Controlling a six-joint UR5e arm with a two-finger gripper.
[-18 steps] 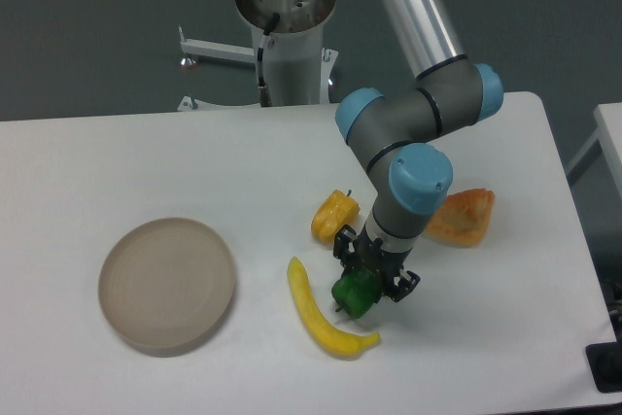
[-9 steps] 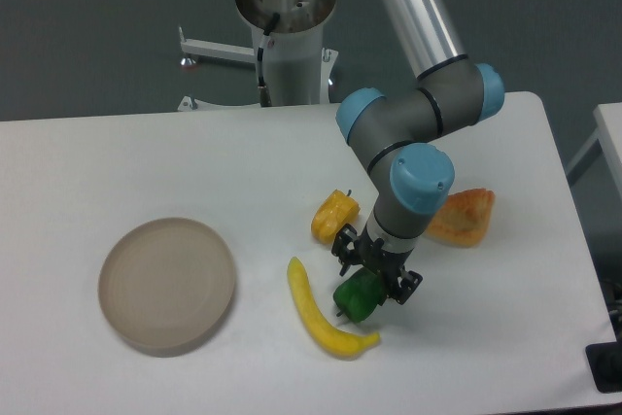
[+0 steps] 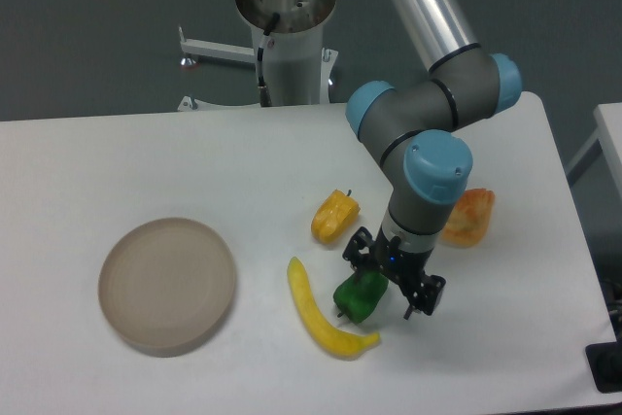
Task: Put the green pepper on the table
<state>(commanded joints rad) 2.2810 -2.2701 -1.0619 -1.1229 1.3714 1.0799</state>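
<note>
1. The green pepper (image 3: 360, 296) lies on the table (image 3: 146, 153), right of centre and toward the near edge, its short dark stem pointing down toward that edge.
2. It sits just beside the thick end of a long yellow banana (image 3: 321, 316), possibly touching it; I cannot tell for sure.
3. The gripper (image 3: 397, 279) hangs just above and to the right of the green pepper, jaws spread wide and holding nothing.
4. One finger looks close to the pepper's upper side; contact there is unclear.
5. The pepper looks light and glossy, so probably slippery, with a hollow body that would give under a hard squeeze.
6. I judge the best hold is across its broad middle with gentle pressure, not by the thin stem.
7. It appears to be resting on the tabletop already.
</note>
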